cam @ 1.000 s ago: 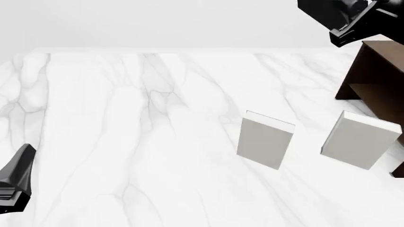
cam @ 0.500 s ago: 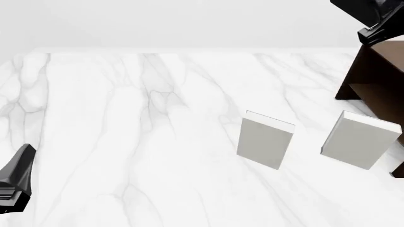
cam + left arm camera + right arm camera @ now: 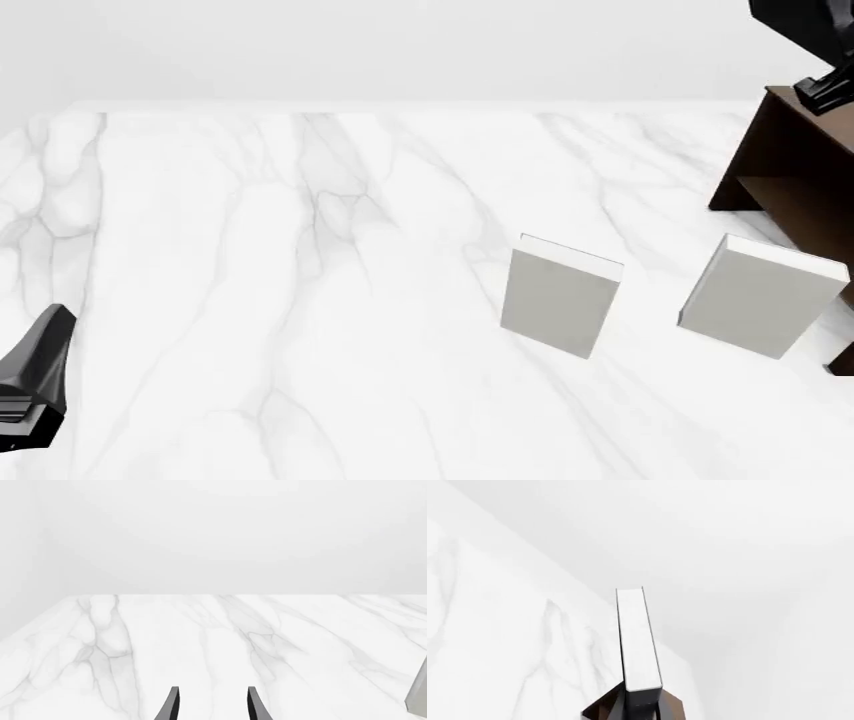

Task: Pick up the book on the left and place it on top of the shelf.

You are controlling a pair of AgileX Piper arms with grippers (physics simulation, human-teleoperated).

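Above the white marble surface (image 3: pixel 267 300), the right tool (image 3: pixel 639 707) clamps the book (image 3: pixel 638 640) over the shelf (image 3: pixel 801 170); the left tool (image 3: pixel 212 707) rests open.

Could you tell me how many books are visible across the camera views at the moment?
3. Two pale grey-white books stand on the table: one near the middle, one to its right beside the shelf. The third book is held in the right gripper. Others may be out of frame.

No legible text, labels, brands, numbers or signs anywhere.
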